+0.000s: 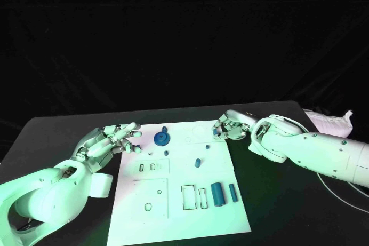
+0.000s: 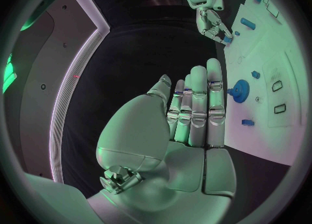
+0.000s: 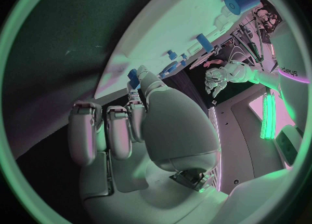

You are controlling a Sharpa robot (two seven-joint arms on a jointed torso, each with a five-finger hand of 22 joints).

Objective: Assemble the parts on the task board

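The white task board point(image 1: 184, 219) lies in the middle of the black table. A blue gear point(image 1: 162, 137) sits near its far left edge, and it is also in the left wrist view point(image 2: 242, 89). Two long blue parts point(image 1: 224, 193) lie side by side on the right of the board. Small blue parts point(image 1: 198, 162) are scattered around the board's middle. My left hand point(image 1: 115, 139) hovers at the board's left edge beside the gear, fingers spread and empty. My right hand point(image 1: 229, 126) is at the far right corner, fingers curled, pinching a small blue part point(image 3: 133, 75).
Rectangular slots point(image 1: 189, 197) and round holes are cut into the near half of the board. A white crumpled bundle point(image 1: 330, 122) lies at the table's far right, behind my right arm. A thin cable point(image 1: 347, 195) runs along the table's right side.
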